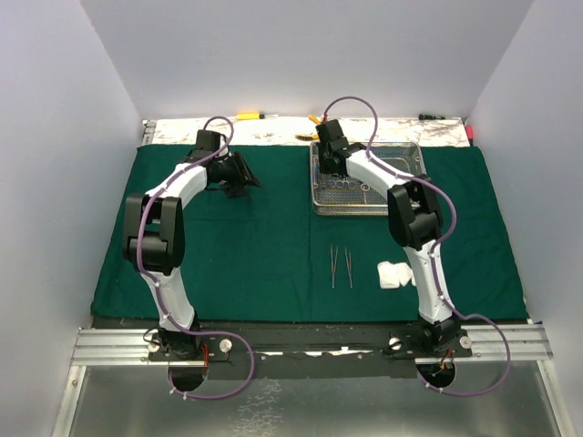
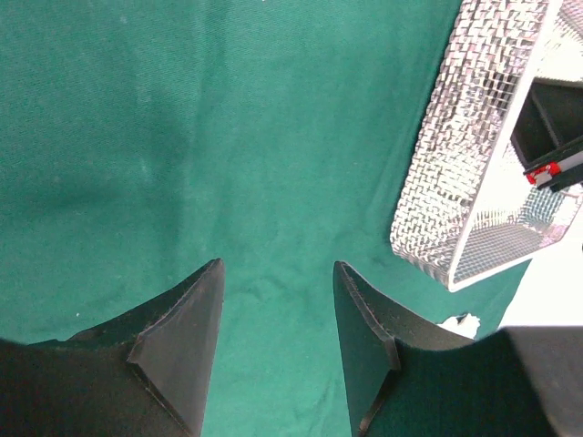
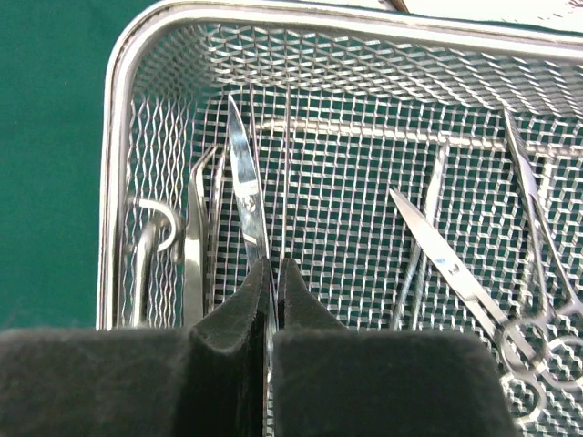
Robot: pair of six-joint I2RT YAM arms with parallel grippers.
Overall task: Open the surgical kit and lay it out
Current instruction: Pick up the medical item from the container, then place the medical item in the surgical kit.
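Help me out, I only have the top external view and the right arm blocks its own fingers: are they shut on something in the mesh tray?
Observer: Yes. The right fingers are shut on a slim pointed steel instrument, near a rounded corner of the mesh tray.
Operator: Anything else close to them in there?
Observer: Scissors lie flat on the mesh a little way off, not touching the fingers.
Operator: And the left fingers?
Observer: The left fingers are open above bare green cloth, with nothing between them.
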